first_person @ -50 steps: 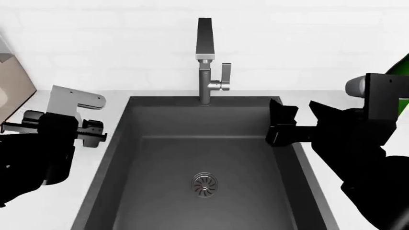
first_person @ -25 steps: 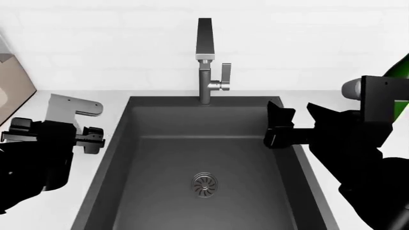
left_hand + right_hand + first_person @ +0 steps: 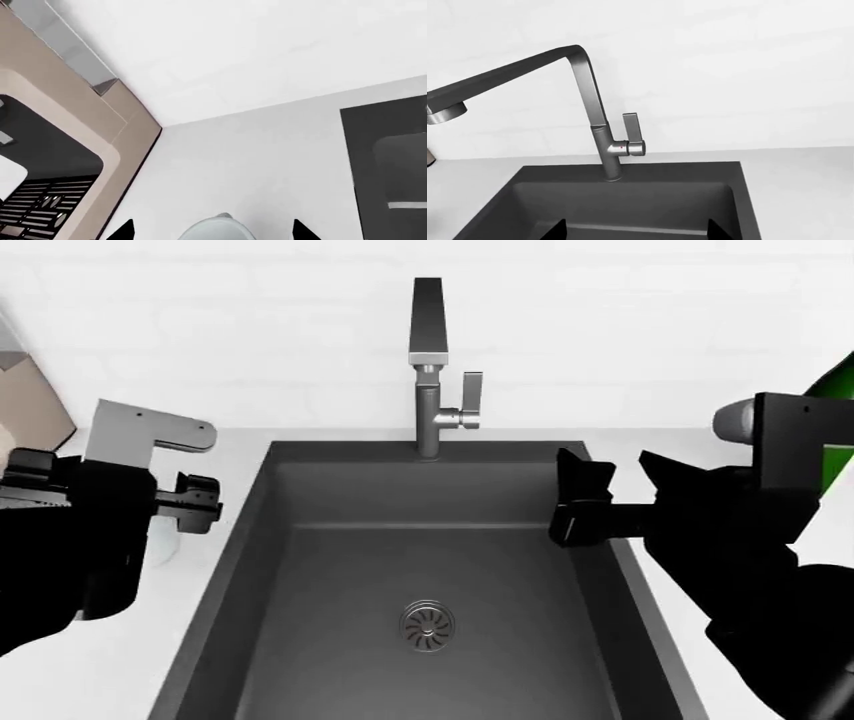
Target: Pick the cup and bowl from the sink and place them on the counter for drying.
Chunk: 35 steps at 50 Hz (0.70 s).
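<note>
The sink (image 3: pixel 334 570) is a dark grey basin, and no cup or bowl shows in it. My left gripper (image 3: pixel 194 508) hangs over the white counter (image 3: pixel 200 455) left of the sink, jaws wide open. In the left wrist view a small whitish round rim, the cup (image 3: pixel 217 231), stands on the counter between the fingertips (image 3: pixel 123 231) without touching them. Part of it shows in the head view (image 3: pixel 163 542) beside the arm. The bowl is out of view. My right gripper (image 3: pixel 581 502) is open and empty above the sink's right rear, also seen in the right wrist view (image 3: pixel 637 231).
A squared steel faucet (image 3: pixel 427 360) stands behind the basin, with a round drain (image 3: pixel 427 625) in the floor. A beige appliance (image 3: pixel 67 150) stands on the counter at far left. A green bottle (image 3: pixel 838 380) stands at far right behind my right arm.
My left gripper has risen and shifted towards the back wall, and the white cup now shows below it on the counter. The right arm has barely moved.
</note>
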### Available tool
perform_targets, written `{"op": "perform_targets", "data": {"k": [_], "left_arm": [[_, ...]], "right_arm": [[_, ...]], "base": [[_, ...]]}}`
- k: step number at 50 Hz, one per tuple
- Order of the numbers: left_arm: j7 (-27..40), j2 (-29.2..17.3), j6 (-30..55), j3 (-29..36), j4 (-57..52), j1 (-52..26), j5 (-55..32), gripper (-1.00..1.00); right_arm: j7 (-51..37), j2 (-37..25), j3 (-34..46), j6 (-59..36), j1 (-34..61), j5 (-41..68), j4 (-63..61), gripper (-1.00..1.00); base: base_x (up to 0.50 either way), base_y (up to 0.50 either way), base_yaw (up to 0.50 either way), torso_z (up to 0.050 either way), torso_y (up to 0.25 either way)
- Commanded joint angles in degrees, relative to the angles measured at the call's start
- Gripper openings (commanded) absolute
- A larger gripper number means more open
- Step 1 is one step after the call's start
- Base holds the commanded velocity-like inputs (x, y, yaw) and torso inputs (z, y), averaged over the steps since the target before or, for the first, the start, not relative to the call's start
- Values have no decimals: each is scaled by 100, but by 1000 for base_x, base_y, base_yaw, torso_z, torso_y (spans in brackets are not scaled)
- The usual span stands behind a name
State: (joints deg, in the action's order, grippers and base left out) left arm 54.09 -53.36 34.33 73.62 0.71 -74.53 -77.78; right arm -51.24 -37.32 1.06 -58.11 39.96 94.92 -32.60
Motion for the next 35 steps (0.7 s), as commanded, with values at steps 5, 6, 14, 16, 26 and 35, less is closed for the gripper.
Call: {"op": "perform_targets", "data": {"k": [5, 6, 14, 16, 26, 35], "left_arm": [[154, -146, 185, -119, -650, -314, -73, 100], [134, -127, 190, -154, -714, -356, -129, 100], [130, -51, 351, -225, -1166, -690, -115, 100], [71, -117, 327, -284, -1337, -738, -177, 100], [-624, -219, -441, -821, -1704, -576, -827, 100], [-529, -279, -176, -934, -1756, -791, -1465, 100]], "right_arm": [[-12, -18, -6, 60, 2, 38, 26, 100], [-16, -17, 7, 55, 18, 46, 41, 100], [12, -41, 74, 19, 164, 41, 149, 100], [-2, -47, 102, 0, 259, 62, 177, 100], [182, -47, 240, -75, 537, -132, 364, 100], [214, -93, 391, -213, 1022, -93, 658, 100]], "base": [[0, 0, 0, 0, 0], [0, 0, 0, 0, 0], [0, 0, 0, 0, 0], [0, 0, 0, 0, 0], [0, 0, 0, 0, 0], [0, 0, 0, 0, 0]]}}
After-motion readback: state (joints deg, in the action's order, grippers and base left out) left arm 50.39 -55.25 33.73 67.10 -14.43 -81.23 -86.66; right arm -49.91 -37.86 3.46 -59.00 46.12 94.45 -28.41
